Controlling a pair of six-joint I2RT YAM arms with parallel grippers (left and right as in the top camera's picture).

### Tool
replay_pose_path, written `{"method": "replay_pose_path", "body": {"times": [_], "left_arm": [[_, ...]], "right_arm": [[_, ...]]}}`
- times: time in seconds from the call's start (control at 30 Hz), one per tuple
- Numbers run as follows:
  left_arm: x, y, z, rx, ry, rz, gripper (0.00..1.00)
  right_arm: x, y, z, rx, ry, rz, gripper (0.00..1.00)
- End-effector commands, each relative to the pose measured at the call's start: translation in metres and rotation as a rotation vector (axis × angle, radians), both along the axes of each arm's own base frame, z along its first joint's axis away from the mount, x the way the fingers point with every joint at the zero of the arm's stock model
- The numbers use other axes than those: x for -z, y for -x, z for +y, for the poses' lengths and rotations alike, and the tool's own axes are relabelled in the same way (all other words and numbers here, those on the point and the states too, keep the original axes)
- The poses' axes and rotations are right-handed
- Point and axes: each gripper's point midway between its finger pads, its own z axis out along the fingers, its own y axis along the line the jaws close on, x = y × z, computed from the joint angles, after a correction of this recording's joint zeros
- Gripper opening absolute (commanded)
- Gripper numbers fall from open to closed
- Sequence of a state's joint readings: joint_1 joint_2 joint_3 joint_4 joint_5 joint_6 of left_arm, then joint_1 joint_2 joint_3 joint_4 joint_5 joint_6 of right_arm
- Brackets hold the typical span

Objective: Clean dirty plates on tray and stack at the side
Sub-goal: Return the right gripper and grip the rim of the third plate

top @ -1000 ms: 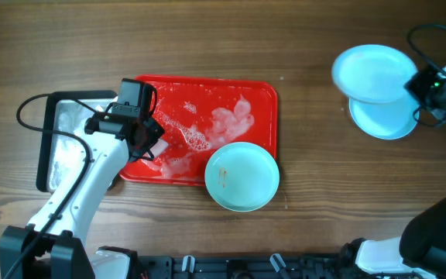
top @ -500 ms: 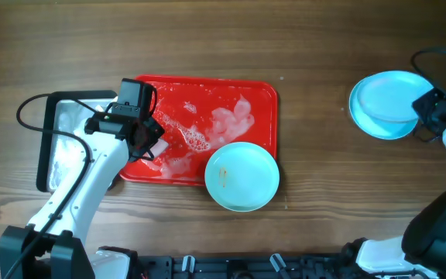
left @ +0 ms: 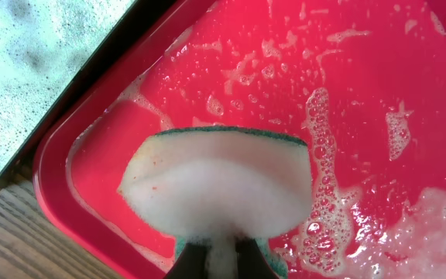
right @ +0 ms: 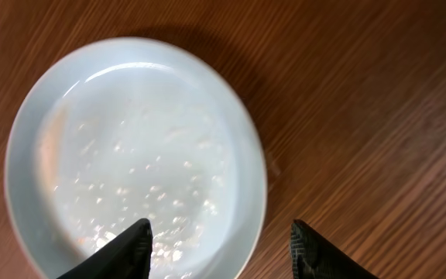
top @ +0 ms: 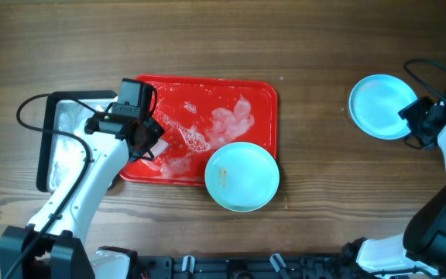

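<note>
While left fingers [left: 194,268] pinch sponge [left: 219,186] over foamy red tray [left: 362,70], right fingers [right: 134,244] spread above plate [right: 130,147] on wood table [right: 362,116].

Pale plate [top: 242,177] overhanging sudsy red tray [top: 173,87]

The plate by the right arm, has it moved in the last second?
Yes. The plate moved down the overhead picture and slightly right, farther from the red tray, which stayed put.
</note>
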State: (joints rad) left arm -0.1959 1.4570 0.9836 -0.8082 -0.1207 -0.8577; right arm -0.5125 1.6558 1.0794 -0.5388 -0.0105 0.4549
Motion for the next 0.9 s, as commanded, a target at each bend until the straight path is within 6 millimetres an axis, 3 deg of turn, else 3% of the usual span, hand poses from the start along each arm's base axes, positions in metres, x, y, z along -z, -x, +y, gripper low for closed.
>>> {"method": "replay_pose_path", "body": {"times": [0.0, 0.07, 0.13, 0.23, 0.37, 0.4, 0.5, 0.57, 0.67, 0.87], "left_arm": [[0.001, 0.000, 0.000, 0.014, 0.002, 0.010, 0.04], [0.002, 0.001, -0.005, 0.052, 0.020, 0.017, 0.04], [0.002, 0.003, -0.006, 0.077, 0.019, 0.028, 0.04], [0.003, 0.004, -0.007, 0.102, 0.016, 0.032, 0.04], [0.003, 0.007, -0.007, 0.127, 0.010, 0.045, 0.04], [0.004, 0.008, -0.006, 0.127, 0.009, 0.050, 0.04], [0.004, 0.011, -0.006, 0.127, 0.008, 0.062, 0.04], [0.004, 0.011, -0.006, 0.127, 0.008, 0.063, 0.04], [0.004, 0.011, -0.006, 0.127, 0.008, 0.064, 0.04], [0.005, 0.012, -0.006, 0.126, 0.007, 0.067, 0.04]], "right_arm": [[-0.030, -0.010, 0.018, -0.112, -0.048, -0.083, 0.55], [-0.069, -0.016, 0.041, -0.231, -0.088, -0.177, 0.51], [-0.108, -0.013, 0.082, -0.376, -0.119, -0.258, 0.44], [-0.124, -0.007, 0.127, -0.499, -0.121, -0.260, 0.43], [-0.127, -0.005, 0.207, -0.712, -0.159, -0.244, 0.43], [-0.124, -0.004, 0.233, -0.765, -0.182, -0.228, 0.43], [-0.110, 0.000, 0.282, -0.850, -0.177, -0.165, 0.43], [-0.091, 0.007, 0.302, -0.885, -0.164, -0.089, 0.44], [-0.056, 0.024, 0.319, -0.899, -0.194, 0.069, 0.44], [0.011, 0.070, 0.330, -0.886, -0.326, 0.393, 0.41]]}}
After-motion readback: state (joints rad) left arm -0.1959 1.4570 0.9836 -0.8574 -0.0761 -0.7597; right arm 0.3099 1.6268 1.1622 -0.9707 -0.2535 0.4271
